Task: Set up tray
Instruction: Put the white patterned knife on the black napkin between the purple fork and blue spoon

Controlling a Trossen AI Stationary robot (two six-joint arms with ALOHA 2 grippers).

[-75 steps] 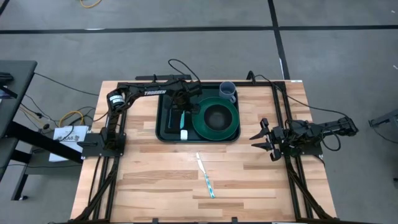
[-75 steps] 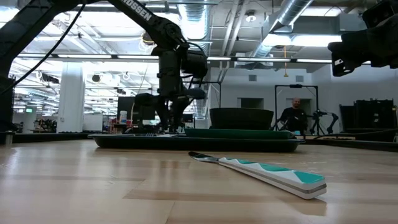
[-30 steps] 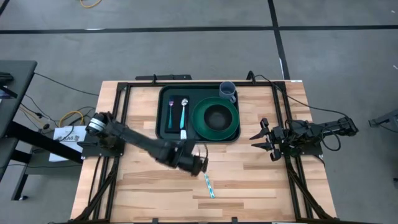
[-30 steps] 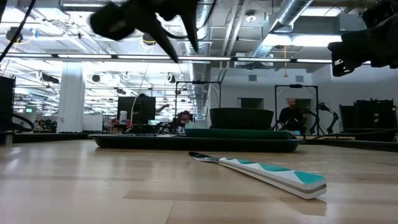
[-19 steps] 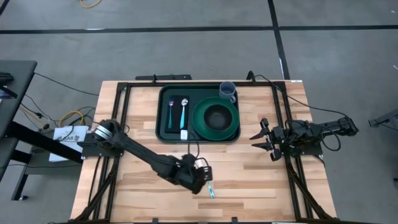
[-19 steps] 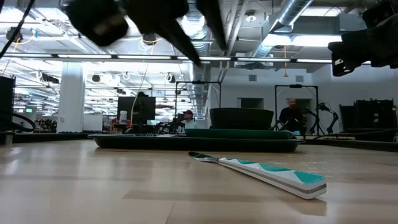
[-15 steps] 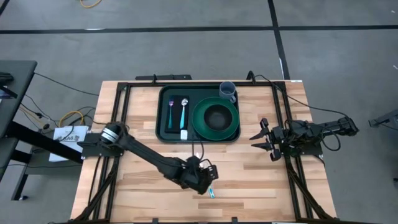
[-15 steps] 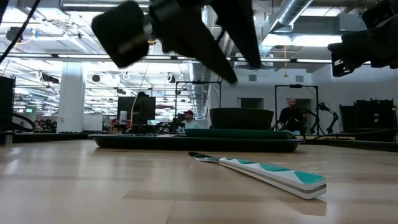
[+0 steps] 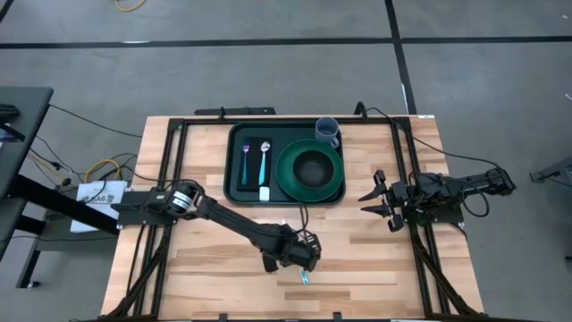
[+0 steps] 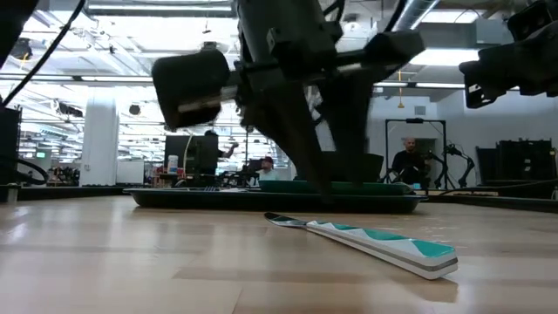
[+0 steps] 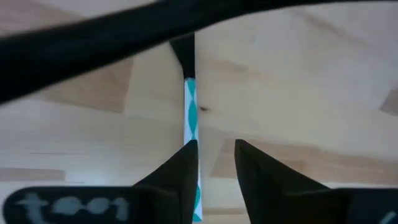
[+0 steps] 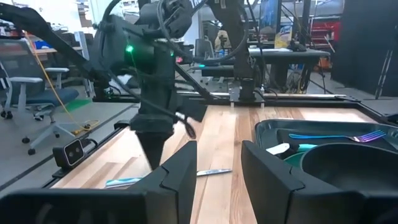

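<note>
A knife with a teal-and-white handle [image 10: 375, 240] lies flat on the wooden table, near the front. My left gripper [image 9: 304, 261] hangs just above it, fingers pointing steeply down and open. In the left wrist view the knife [image 11: 189, 115] runs under one fingertip; I see no touch. The dark green tray [image 9: 234, 192] at the far middle holds a fork [image 9: 245, 161], a spoon [image 9: 264, 165] and a green plate with a dark bowl [image 9: 310, 170]. My right gripper [image 9: 375, 201] waits open at the right edge.
A blue-grey cup [image 9: 327, 131] stands at the tray's far right corner. Black frame rails [image 9: 170, 179] run along the table's left and right sides. Bare wood lies to the left and right of the knife.
My left gripper has gone toward the table's near edge and right, come over the knife's handle, and rolled about its own axis. The knife has stayed where it was.
</note>
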